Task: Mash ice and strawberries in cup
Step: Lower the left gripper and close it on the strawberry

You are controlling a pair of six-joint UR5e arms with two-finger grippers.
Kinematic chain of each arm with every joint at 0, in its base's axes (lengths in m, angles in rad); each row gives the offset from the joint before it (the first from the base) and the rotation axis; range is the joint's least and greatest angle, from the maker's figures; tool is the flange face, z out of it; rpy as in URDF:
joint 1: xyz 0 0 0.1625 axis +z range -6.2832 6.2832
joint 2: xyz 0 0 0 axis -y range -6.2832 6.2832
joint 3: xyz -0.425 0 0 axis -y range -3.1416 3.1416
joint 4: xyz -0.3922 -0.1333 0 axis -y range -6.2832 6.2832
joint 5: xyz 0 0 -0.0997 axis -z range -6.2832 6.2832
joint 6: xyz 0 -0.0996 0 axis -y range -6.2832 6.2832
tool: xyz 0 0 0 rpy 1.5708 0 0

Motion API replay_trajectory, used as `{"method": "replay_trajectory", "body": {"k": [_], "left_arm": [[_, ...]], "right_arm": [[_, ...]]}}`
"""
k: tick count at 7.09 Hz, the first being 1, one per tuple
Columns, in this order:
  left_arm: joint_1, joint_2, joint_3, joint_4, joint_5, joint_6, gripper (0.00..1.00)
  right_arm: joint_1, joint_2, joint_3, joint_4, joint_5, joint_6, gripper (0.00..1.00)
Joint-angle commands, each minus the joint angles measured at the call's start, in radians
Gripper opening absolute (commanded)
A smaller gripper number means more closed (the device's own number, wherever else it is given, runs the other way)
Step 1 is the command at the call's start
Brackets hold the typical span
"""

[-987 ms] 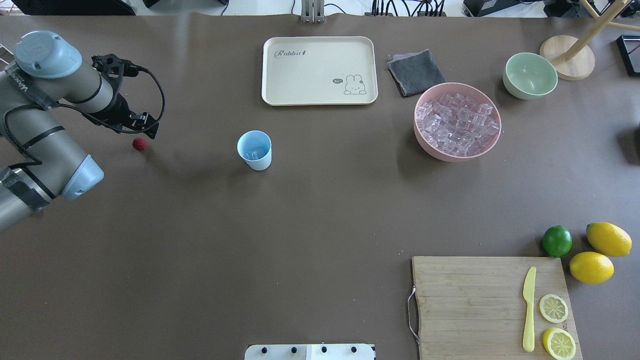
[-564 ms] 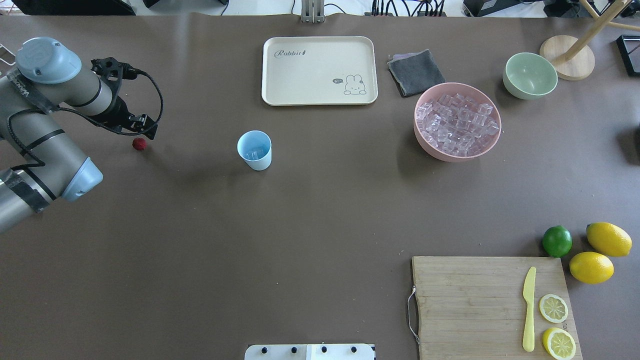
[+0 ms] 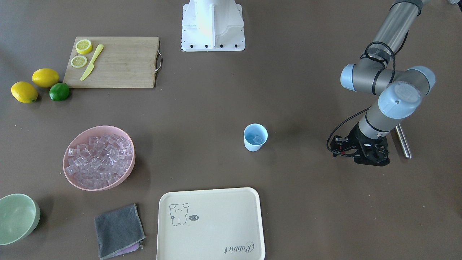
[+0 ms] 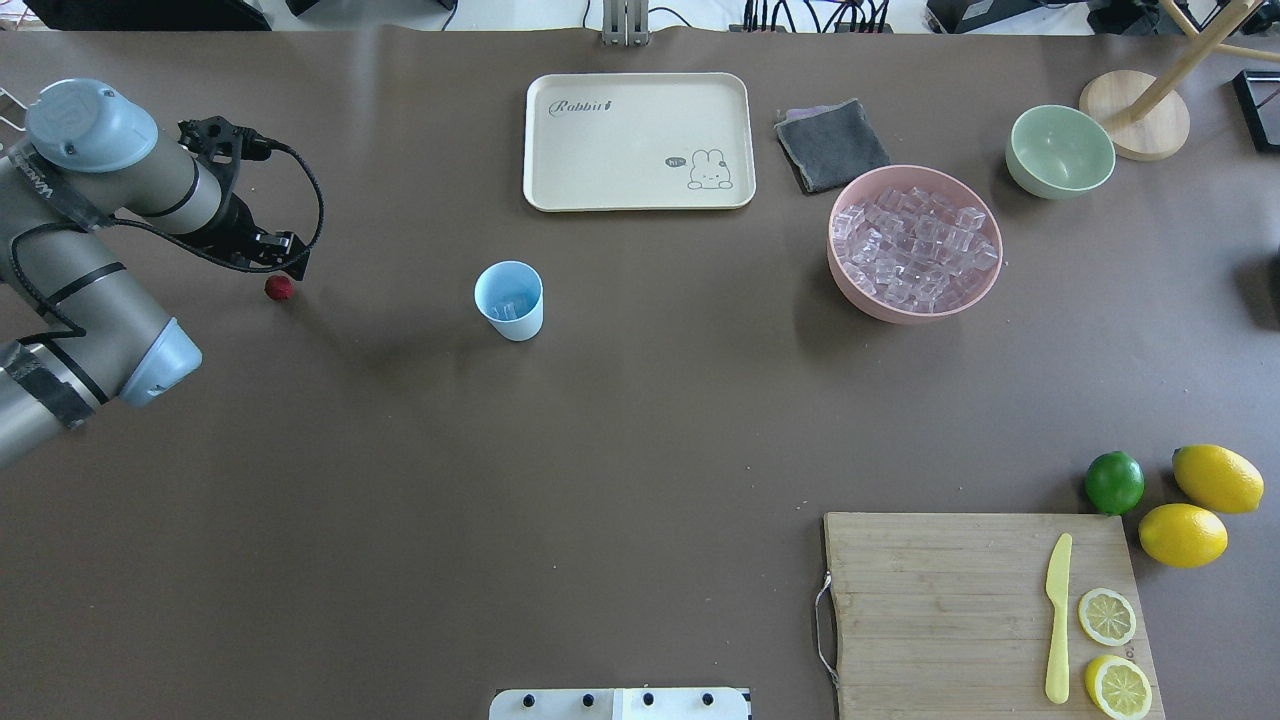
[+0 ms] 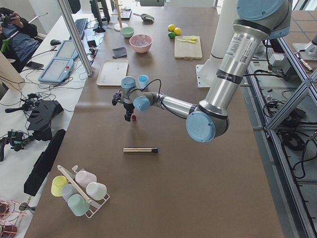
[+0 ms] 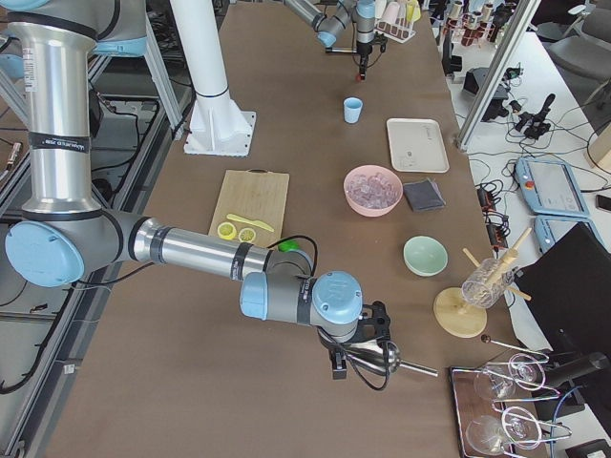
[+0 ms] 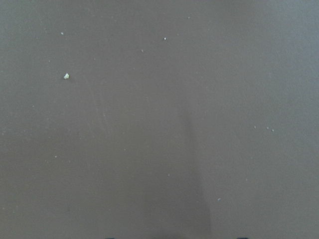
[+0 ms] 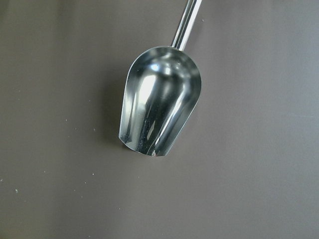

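Note:
The light-blue cup [image 4: 509,298] stands upright left of the table's middle, with a few cubes of ice [image 3: 257,138] in its bottom. More ice [image 4: 915,245] fills the pink bowl [image 4: 850,285]. A small red strawberry [image 4: 279,288] lies on the table at the far left. My left gripper [image 4: 294,268] hangs just beyond it, pointing down and apart from it; in the left wrist view, two dark tips far apart at the bottom edge show it is open. My right gripper [image 6: 355,361] hovers over a metal scoop [image 8: 159,114]; it is open.
A cream tray [image 4: 640,195] and a grey cloth [image 4: 832,145] lie at the back, beside a green bowl [image 4: 1060,150]. A cutting board [image 4: 940,600] holds a yellow knife [image 4: 1057,615] and lemon slices. A rod-shaped tool [image 5: 140,149] lies left of the strawberry.
The left arm has drifted slightly left and to the front, its gripper staying just beyond the strawberry. Cup, strawberry and bowls have not moved.

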Motion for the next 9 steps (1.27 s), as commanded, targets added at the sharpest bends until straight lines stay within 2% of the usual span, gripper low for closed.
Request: {"method": "replay_trajectory", "body": {"k": [1, 4, 5, 6, 9], "left_arm": [[0.003, 0.003, 0.0, -0.014, -0.002, -0.014, 0.66], [0.025, 0.007, -0.002, -0.014, -0.008, -0.015, 0.66], [0.035, 0.007, -0.002, -0.017, -0.006, -0.017, 0.48], [0.035, 0.005, -0.003, -0.017, -0.008, -0.011, 0.19], [0.026, -0.01, -0.026, 0.0, -0.012, -0.012, 0.13]], "right_arm": [[0.009, 0.002, 0.003, -0.001, 0.001, 0.0, 0.99], [0.017, 0.005, 0.004, -0.002, 0.003, 0.0, 1.0], [0.017, 0.005, 0.003, -0.002, 0.003, 0.0, 1.0], [0.017, 0.008, 0.005, -0.002, 0.003, 0.0, 0.99], [0.02, 0.01, 0.005, -0.002, 0.003, 0.0, 0.99]]}}
